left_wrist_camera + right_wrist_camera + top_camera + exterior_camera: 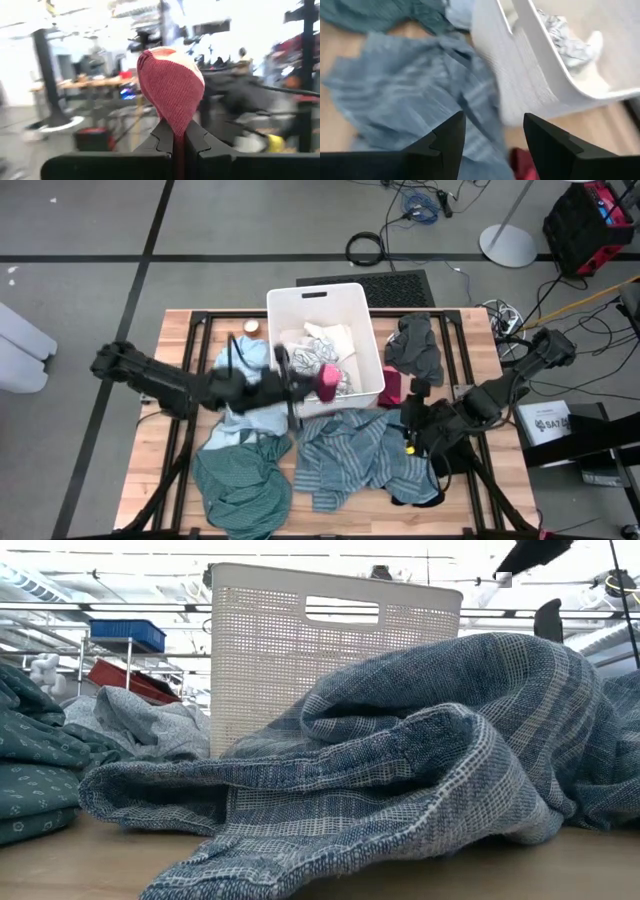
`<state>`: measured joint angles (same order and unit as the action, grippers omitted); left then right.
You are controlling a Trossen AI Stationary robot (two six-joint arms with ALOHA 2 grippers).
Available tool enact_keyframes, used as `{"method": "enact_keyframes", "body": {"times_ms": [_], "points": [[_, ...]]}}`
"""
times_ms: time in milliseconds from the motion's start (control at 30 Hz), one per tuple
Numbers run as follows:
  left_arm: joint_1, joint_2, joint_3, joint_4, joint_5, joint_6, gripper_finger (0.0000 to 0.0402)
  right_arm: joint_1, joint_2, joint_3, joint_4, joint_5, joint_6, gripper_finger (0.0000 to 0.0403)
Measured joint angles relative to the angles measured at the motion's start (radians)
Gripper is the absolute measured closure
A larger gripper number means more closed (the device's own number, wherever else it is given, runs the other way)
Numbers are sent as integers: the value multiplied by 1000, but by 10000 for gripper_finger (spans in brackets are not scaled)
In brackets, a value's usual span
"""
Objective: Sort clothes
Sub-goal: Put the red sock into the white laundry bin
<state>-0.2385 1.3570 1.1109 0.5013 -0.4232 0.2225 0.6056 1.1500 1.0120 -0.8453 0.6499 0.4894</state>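
Observation:
My left gripper (305, 385) reaches from the table's left over the white bin (285, 305) and is shut on a small maroon knit piece (328, 380). My right gripper (492, 135) hovers open above the blue-grey striped garment (350, 450) by the bin's near right corner (512, 107), with nothing between its fingers. Another maroon piece (392, 387) lies against the bin's right wall. White and grey patterned clothes (325, 345) lie inside the bin. A teal green garment (240, 485) and a light blue one (235, 420) lie at the near left, a dark grey one (415, 345) at the far right. My left gripper pinches one end of the maroon knit piece (176, 131) between its two fingers. The fingers come about level from the table's left. The rest of the piece (171, 87) bulges out past the fingertips, lifted clear over the bin's near part.
The bin stands at the table's far middle, its perforated wall (300, 660) rising behind the striped garment (420, 760). Bare wood shows at the far left (185, 335) and the near right corner (480, 500). Cables and stands lie on the floor beyond the table.

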Motion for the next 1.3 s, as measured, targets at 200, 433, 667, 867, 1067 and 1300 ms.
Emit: {"method": "enact_keyframes", "body": {"times_ms": [200,433,667,867,1067,1300], "points": [[214,25,252,-433,38,-84,394,-18,-22,-55,-149,5,119,215],[445,109,376,-684,212,-251,394,-50,-143,-160,-228,24,224,215],[514,168,372,-990,386,-347,394,-50,-301,-280,-225,27,286,215],[518,186,372,-1129,322,-348,383,-50,-397,-338,-180,32,281,216],[532,187,372,-1115,273,-348,339,-50,-431,-348,-145,33,269,216],[594,186,380,-1114,99,-322,291,-50,-432,-348,-112,33,249,216]]}}
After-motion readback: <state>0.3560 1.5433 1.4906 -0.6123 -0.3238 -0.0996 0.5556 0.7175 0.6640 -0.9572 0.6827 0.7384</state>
